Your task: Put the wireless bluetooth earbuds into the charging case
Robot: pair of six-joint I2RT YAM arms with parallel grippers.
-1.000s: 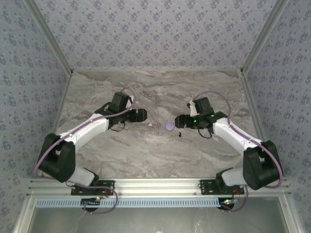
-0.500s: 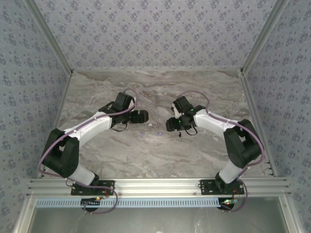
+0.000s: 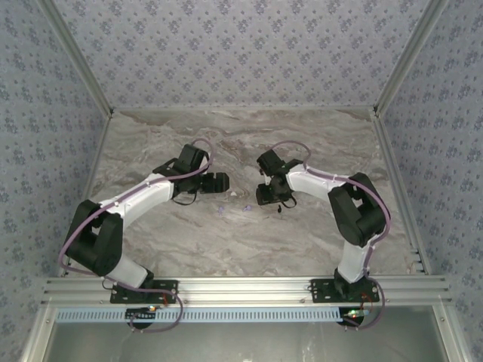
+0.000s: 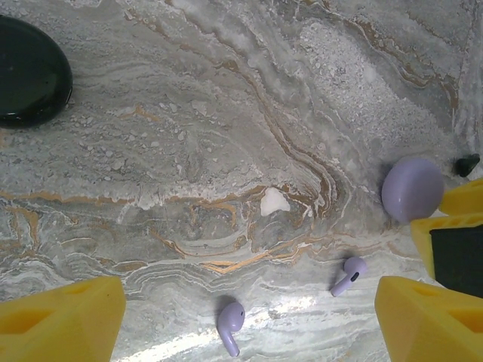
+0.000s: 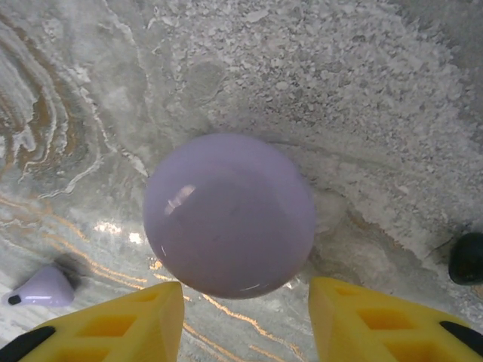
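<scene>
Top external view: the desk [image 3: 151, 143] carries all the parts near its centre, and both arms converge there.

1. Arm contact. The left jaws and right jaws work near each other. A reach by either arm toward the shared parts could cause a collision.
2. Jaw state. The left jaws are released, spread wide and empty. The right jaws stand parted over the lower rim of the lilac charging case [image 5: 229, 215] at frame centre. No contact is visible.
3. Case ejection. The case is smooth, domed and apparently shut. An off-centre pinch could squirt it sideways into the black earbud [image 5: 468, 258] at lower right.
4. Black puck [image 4: 30, 72], upper left: well apart, low risk.
5. Lilac earbuds [image 4: 230, 320] [image 4: 349, 273], lower centre, lie loose on the desk. A descending finger could flick or roll them.
</scene>
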